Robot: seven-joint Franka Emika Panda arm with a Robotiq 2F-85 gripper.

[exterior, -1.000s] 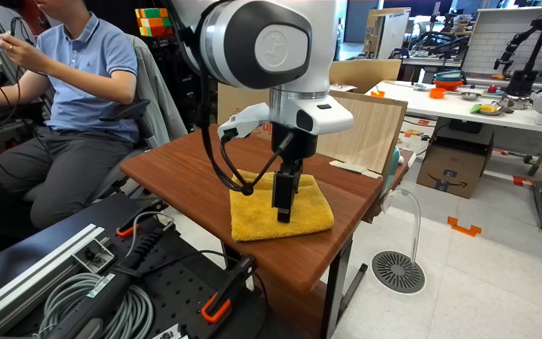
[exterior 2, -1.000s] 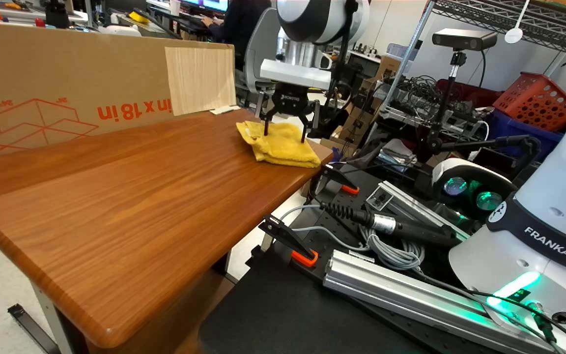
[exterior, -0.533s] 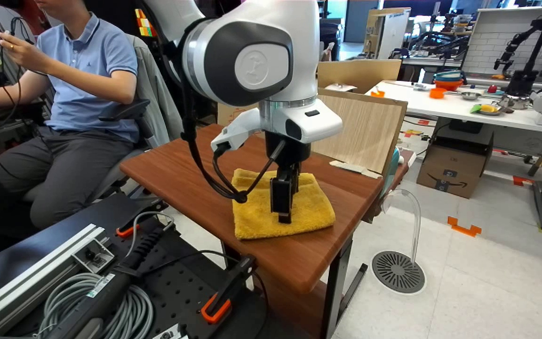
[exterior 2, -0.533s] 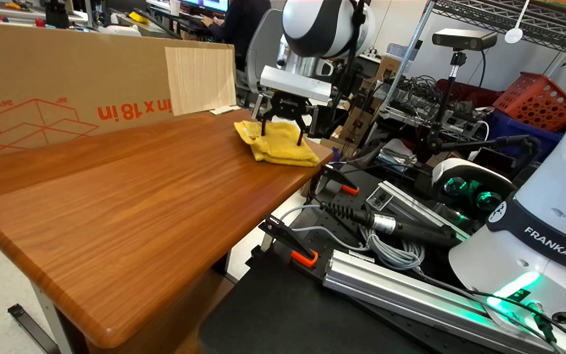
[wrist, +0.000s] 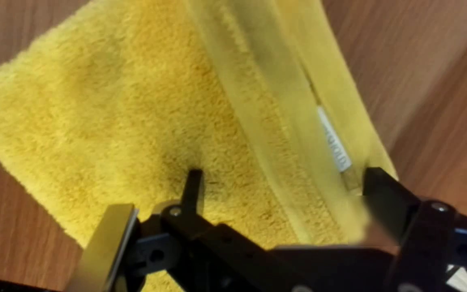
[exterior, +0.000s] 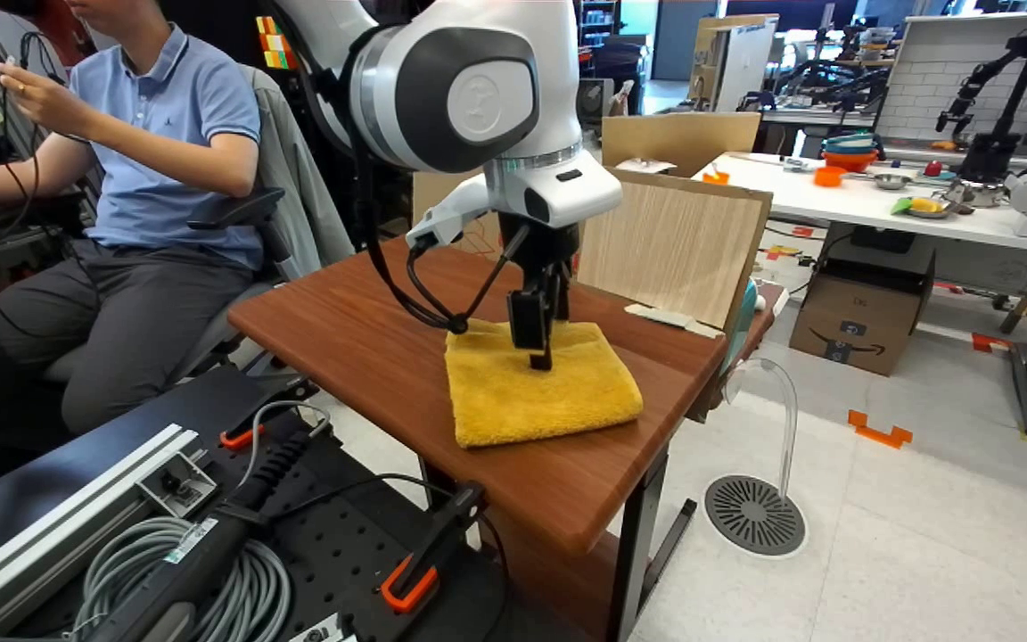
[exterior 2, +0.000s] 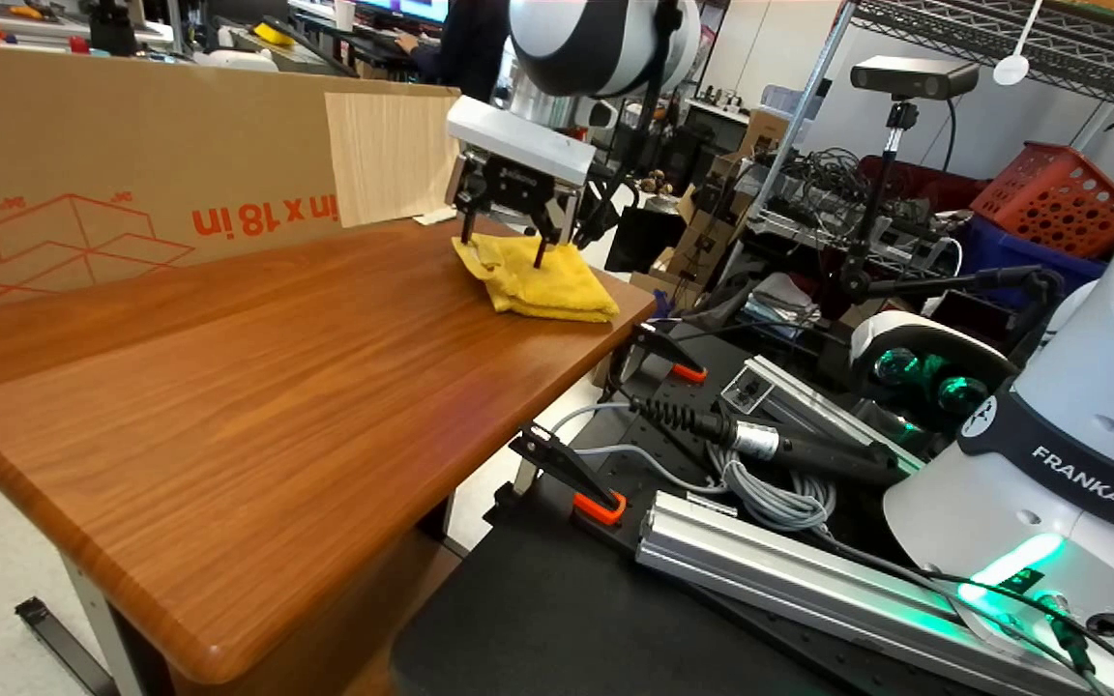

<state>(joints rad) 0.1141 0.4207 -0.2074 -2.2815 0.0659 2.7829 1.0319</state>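
A folded yellow towel (wrist: pixel 136 101) lies flat on the brown wooden table (exterior: pixel 344 303) and appears in both exterior views. My gripper (exterior 2: pixel 503 253) points down over it, slightly tilted, with its fingers spread wide. In the wrist view, the left fingertip of the gripper (wrist: pixel 284 172) seems to press into the fluffy part. The right fingertip stands by the smooth hemmed edge, near a small white label (wrist: pixel 335 142). Towel cloth shows between the fingers, not pinched. In an exterior view the gripper (exterior: pixel 552 343) is over the towel's back half.
A light wood panel (exterior: pixel 683 250) stands at the table's edge, by a large cardboard sheet (exterior 2: pixel 83 145). Orange-tipped clamps (exterior: pixel 411 580) and a coiled grey cable (exterior: pixel 255 580) lie on the black platform beside the table. A seated person (exterior: pixel 166 152) is nearby.
The gripper has shifted toward the wood panel and become more tilted, its fingers staying apart. The towel has slid slightly the same way on the table.
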